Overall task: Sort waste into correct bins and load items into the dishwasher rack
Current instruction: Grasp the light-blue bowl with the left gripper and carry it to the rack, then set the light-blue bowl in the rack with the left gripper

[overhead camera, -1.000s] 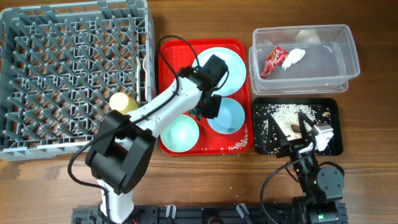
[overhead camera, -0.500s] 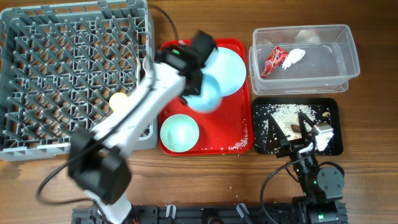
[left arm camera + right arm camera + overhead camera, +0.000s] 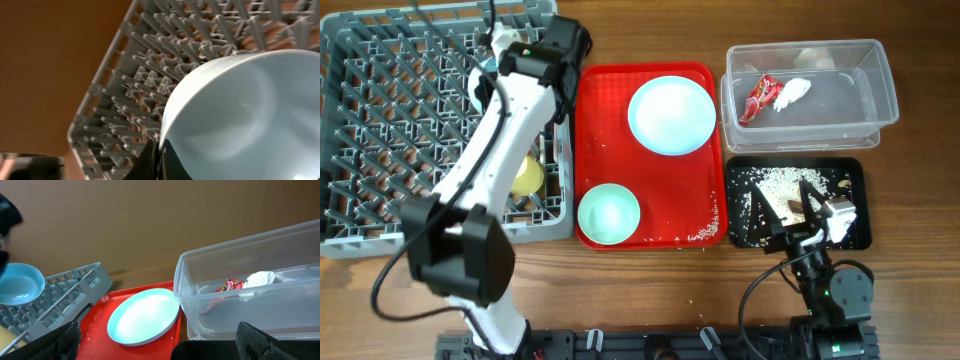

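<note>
My left gripper (image 3: 159, 161) is shut on the rim of the light blue bowl (image 3: 240, 110) and holds it above the grey dishwasher rack (image 3: 390, 120). In the overhead view the gripper (image 3: 498, 62) is over the rack's far right part. The bowl also shows in the right wrist view (image 3: 17, 282). The yellow cup (image 3: 527, 176) lies in the rack. The pale green bowl (image 3: 609, 213) and the light blue plate (image 3: 671, 115) sit on the red tray (image 3: 595, 100). The clear tub (image 3: 840, 110) holds the red wrapper (image 3: 760, 97) and the napkin (image 3: 792, 92). My right gripper (image 3: 815, 212) is open over the black tray (image 3: 850, 175) of rice (image 3: 780, 182). Fork and spoon are hidden.
Loose rice grains (image 3: 705, 233) lie on the red tray's front right corner. The left arm stretches diagonally over the rack's right side. The tub stands just behind the black tray, both to the right of the red tray.
My left arm lifted the light blue bowl off the red tray and swung it left and back over the rack. The right arm has not moved.
</note>
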Controlling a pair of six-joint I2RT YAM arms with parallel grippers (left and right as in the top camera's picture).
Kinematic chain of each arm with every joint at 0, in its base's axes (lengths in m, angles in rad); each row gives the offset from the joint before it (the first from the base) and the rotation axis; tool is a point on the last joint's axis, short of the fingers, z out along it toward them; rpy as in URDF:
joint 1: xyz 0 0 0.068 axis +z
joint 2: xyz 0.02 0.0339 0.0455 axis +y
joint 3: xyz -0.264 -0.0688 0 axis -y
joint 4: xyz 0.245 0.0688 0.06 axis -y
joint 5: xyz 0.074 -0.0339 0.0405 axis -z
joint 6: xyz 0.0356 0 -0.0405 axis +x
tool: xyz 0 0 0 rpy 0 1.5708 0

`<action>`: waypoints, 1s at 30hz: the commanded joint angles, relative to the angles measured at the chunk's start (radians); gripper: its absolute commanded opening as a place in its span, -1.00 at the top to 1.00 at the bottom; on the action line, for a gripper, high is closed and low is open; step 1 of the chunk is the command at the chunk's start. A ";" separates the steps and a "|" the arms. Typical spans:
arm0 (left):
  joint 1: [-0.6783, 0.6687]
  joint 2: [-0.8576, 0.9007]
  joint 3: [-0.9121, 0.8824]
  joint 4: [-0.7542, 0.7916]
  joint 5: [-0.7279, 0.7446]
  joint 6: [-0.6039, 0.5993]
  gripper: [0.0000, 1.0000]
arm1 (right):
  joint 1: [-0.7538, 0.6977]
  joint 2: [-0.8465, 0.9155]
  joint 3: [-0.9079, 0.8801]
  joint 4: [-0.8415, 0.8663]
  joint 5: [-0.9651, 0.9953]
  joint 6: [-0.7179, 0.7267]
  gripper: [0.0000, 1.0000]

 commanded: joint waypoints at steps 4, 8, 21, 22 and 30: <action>0.001 0.121 -0.011 0.000 -0.185 -0.036 0.92 | -0.005 -0.012 -0.003 0.005 0.002 0.007 -1.00; -0.021 0.151 -0.011 -0.008 -0.189 -0.036 0.92 | -0.005 -0.012 -0.003 0.005 0.002 0.007 -1.00; -0.123 0.151 -0.011 -0.036 -0.070 -0.051 0.51 | -0.005 -0.012 -0.003 0.005 0.002 0.006 -0.99; -0.123 0.151 -0.011 -0.039 -0.064 -0.051 0.23 | -0.005 -0.012 -0.003 0.005 0.002 0.007 -0.99; -0.166 0.129 0.038 -0.109 0.043 -0.052 -0.43 | -0.005 -0.012 -0.003 0.005 0.002 0.006 -1.00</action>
